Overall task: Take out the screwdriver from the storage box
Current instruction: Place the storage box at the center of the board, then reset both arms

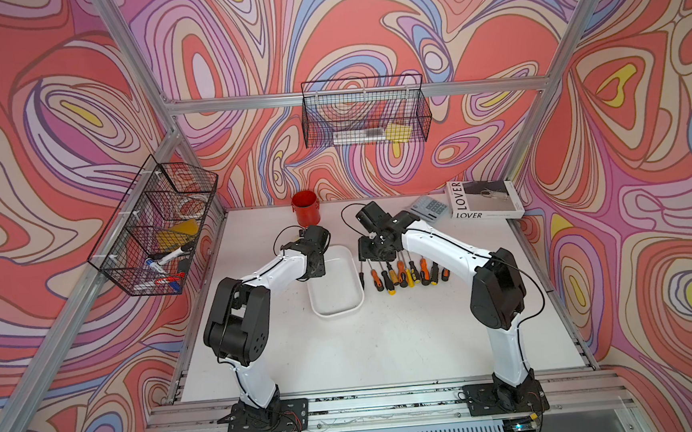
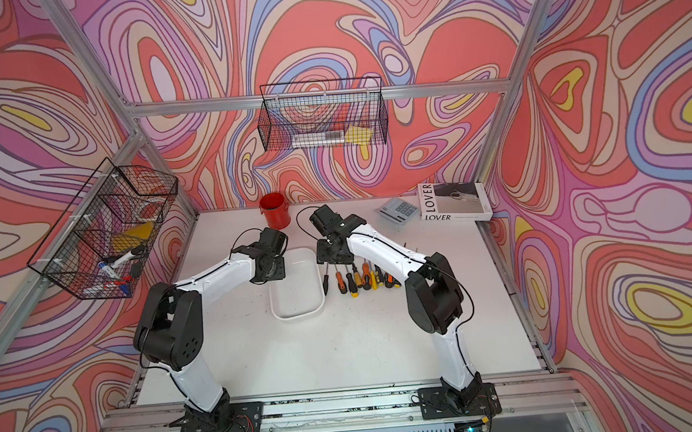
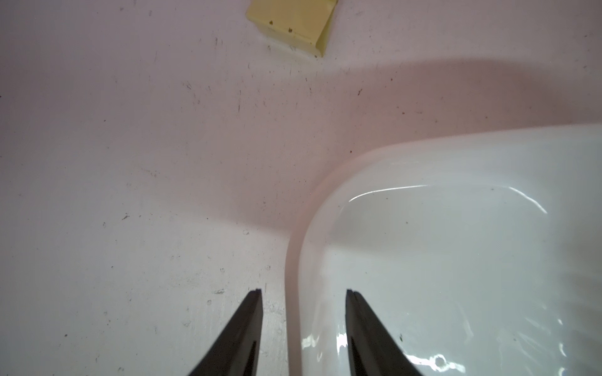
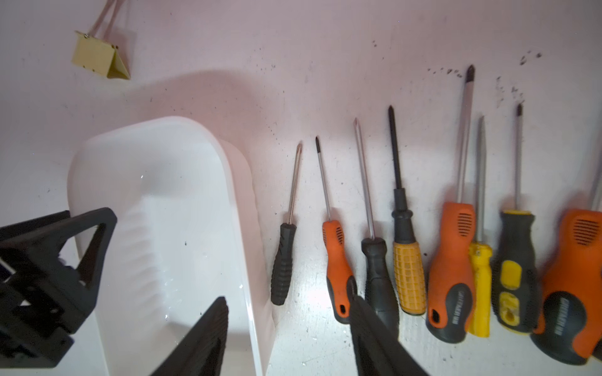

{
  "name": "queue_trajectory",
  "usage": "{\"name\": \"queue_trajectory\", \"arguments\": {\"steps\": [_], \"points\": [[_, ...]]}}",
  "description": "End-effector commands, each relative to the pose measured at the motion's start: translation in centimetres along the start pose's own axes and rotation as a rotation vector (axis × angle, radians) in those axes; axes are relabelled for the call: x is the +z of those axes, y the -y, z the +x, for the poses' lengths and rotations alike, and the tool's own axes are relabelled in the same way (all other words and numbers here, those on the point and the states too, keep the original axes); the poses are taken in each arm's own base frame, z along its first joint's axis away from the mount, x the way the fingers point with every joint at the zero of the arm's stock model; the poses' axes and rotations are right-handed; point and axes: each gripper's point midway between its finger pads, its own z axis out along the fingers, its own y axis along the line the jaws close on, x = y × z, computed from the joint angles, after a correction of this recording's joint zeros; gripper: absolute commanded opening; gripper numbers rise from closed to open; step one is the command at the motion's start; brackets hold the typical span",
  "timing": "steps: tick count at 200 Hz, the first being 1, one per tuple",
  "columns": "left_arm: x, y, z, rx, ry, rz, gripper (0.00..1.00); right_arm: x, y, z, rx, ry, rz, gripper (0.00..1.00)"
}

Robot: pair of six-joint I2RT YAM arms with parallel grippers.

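1. Storage box [image 1: 337, 299]: a white tub on the table [image 1: 387, 347], between the two arms. Every view shows its inside bare.
2. Black-handled screwdriver [image 4: 283, 263]: it lies flat on the table, outside the box and just beside the long wall on the right arm's side. Its tip points toward the back wall.
3. Other screwdrivers [image 4: 452, 270]: a row with orange, yellow and black handles, side by side beyond item 2. The handles face the robot and several touch one another.
4. Right gripper [image 4: 288, 299]: its fingers are spread and pinch nothing. It hangs above the box's wall and item 2. In both top views its body covers the shafts of the row.
5. Left gripper [image 3: 303, 291]: its fingers are spread, one over the table and one over the box's inside, with the rim between them. Whether either touches the rim cannot be told.
6. Yellowish binder clip [image 3: 293, 27]: on the table past the box's far end, apart from it.
7. Red cup [image 1: 305, 209], calculator [image 1: 429, 209] and book [image 1: 483, 201]: along the table's back edge, well apart from the box.
8. Back wire basket [image 1: 364, 115] and side wire basket [image 1: 153, 226]: hung on the frame, off the table. Both hold small items.
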Motion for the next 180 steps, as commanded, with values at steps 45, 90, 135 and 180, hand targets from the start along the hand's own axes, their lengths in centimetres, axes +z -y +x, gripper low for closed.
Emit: {"name": "queue_trajectory", "arguments": {"steps": [45, 90, 135, 180], "points": [[-5.6, -1.1, -3.0, -0.075, 0.139, 0.052, 0.99, -5.9, 0.7, -3.3, -0.088, 0.179, 0.02, 0.76], [-16.5, -5.6, -7.7, -0.171, 0.488, 0.06, 0.99, -11.3, 4.8, -6.1, -0.179, 0.349, 0.185, 0.98], [-19.1, -10.2, -7.6, -0.135, 0.749, -0.055, 0.99, -17.1, 12.9, -8.5, -0.122, 0.647, 0.286, 0.98], [-12.3, -11.7, -4.9, -0.138, 0.738, -0.113, 0.99, -18.3, 18.9, -7.2, -0.192, 0.89, 0.439, 0.98]]}}
